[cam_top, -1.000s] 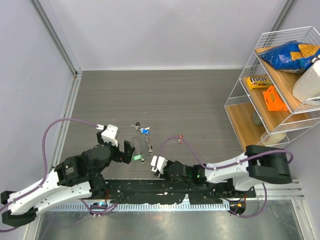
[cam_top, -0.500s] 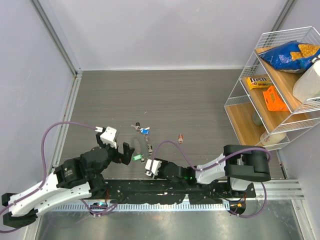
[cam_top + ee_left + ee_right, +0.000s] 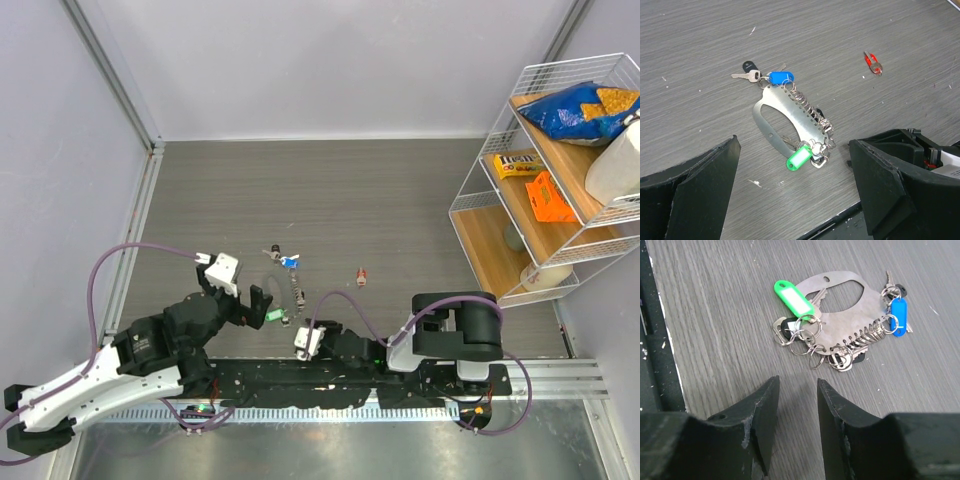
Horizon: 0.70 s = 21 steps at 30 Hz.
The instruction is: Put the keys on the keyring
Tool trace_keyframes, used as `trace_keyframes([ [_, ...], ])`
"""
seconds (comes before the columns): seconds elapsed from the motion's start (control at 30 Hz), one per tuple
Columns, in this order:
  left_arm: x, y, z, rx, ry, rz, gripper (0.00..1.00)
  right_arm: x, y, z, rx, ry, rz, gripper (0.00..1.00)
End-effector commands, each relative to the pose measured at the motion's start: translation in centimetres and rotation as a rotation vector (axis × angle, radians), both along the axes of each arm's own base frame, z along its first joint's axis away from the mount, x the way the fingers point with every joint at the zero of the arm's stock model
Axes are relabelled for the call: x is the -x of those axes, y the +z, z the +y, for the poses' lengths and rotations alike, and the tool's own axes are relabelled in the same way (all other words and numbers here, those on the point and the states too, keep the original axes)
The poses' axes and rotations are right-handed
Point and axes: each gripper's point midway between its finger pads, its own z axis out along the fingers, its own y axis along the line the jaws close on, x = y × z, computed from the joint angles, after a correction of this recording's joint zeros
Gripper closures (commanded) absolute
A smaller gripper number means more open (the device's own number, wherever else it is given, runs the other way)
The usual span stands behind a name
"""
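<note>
Since a second ago, the right arm has folded back toward its base, its elbow swinging left, and the right gripper [image 3: 797,382] has drawn slightly nearer the table's [image 3: 400,190] front edge. The left arm has barely shifted.

The keyring [image 3: 790,112], a flat metal plate with an oval cut-out and a row of small wire rings along one edge, lies flat on the grey wood-grain table between the two grippers. A blue tag [image 3: 780,77] hangs at its far end, touching a silver key with a black head [image 3: 748,66]. A green tag [image 3: 798,158] sits at the near end among a cluster of loose rings. A small red key [image 3: 872,62] lies alone on the table, well apart from the keyring and to its right.

The left gripper [image 3: 794,150] hovers just short of the green tag with its jaws spread wide, holding nothing. The right gripper points at the keyring from the near side, its jaws only narrowly apart with bare table showing between them, touching nothing.

At the right edge stands a wire shelf [image 3: 470,200] holding packets.
</note>
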Motion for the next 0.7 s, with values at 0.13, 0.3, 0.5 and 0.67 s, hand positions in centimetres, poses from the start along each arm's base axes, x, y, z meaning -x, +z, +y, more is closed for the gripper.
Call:
trace_keyframes([
  [0.13,-0.4,0.6,-0.7,0.017,-0.012,-0.035,0.01,-0.8,1.8,0.8,-0.105,-0.031,-0.049,0.59],
  [0.3,-0.4,0.9,-0.9,0.022,-0.024,-0.041,0.0,-1.3,1.9,1.4,-0.125,-0.047,-0.038,0.6],
  [0.5,-0.2,0.9,-1.0,0.026,-0.033,-0.041,0.0,-2.6,1.7,1.4,-0.143,-0.066,-0.015,0.62],
  [0.67,-0.2,0.8,-1.0,0.022,-0.036,-0.037,0.0,-3.5,1.6,1.5,-0.154,-0.086,-0.019,0.63],
])
